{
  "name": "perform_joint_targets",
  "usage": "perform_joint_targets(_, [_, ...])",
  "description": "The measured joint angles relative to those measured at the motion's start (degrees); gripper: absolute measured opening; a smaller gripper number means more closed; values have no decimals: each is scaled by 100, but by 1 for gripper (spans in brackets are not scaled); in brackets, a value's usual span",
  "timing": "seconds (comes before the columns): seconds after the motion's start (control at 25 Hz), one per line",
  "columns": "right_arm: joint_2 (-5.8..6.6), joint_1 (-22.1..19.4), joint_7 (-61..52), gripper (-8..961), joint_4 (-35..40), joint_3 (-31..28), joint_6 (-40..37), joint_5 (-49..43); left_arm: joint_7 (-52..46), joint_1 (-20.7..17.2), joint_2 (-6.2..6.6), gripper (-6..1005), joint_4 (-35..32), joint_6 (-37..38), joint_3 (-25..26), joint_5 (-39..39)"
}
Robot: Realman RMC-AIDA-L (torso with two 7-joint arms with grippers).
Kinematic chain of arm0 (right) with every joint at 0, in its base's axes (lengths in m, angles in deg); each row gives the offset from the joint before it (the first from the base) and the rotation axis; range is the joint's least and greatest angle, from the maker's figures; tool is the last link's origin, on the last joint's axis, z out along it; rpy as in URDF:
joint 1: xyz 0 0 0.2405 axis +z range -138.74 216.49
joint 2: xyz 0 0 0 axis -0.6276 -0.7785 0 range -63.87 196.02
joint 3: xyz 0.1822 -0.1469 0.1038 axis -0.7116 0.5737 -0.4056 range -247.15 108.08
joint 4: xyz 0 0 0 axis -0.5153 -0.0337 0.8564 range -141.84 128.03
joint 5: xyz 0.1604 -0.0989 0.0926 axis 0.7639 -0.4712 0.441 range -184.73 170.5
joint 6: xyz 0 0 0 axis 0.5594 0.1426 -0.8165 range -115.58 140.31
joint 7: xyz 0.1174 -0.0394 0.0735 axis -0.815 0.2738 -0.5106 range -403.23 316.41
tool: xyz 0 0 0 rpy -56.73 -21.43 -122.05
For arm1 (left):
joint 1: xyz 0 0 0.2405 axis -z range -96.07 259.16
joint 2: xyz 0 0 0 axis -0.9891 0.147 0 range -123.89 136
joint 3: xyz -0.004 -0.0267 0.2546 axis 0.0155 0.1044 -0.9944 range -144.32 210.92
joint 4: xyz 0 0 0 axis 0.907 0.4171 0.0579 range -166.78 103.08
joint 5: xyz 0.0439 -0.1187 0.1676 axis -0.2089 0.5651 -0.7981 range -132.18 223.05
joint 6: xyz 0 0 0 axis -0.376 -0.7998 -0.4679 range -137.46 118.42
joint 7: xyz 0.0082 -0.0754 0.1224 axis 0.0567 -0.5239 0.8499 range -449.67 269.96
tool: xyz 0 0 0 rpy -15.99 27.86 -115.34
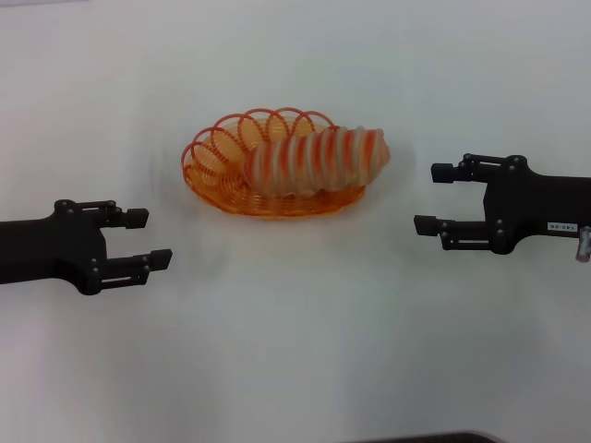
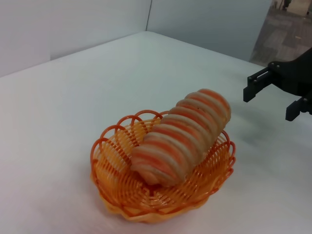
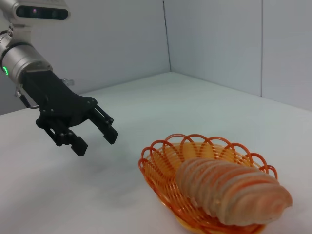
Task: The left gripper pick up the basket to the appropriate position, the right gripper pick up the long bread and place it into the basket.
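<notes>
Finishing placement: long bread (image 1: pixel 317 159) lies in basket (image 1: pixel 212 189), one end overhanging rim. We see left gripper (image 1: pixel 148 239) and right gripper (image 1: pixel 435 197) released, apart from basket; we hold still, clear of rim.

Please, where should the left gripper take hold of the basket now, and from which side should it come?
Probably the looped rim at the basket's left end, approached from the robot's left by the open left gripper. There the arches stand bare; the long bread overhangs the right end.

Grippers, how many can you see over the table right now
2. The left gripper is open on the basket's left; the right gripper is open on its right. Neither touches it or the bread.
</notes>
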Motion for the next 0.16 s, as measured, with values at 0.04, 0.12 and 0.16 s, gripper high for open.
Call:
perform_joint_targets(0.04, [0,3,-1,806,4,0,-12,0,0,0,0,666,0,0,0,0])
perform_joint_targets(0.12, [0,18,-2,807,8,5,-24,0,-4,10,1,666,0,15,-5,-3])
perform_joint_targets(0.16, [0,28,-4,807,8,13,-19,0,-5,13,1,666,-1,17,-5,-3])
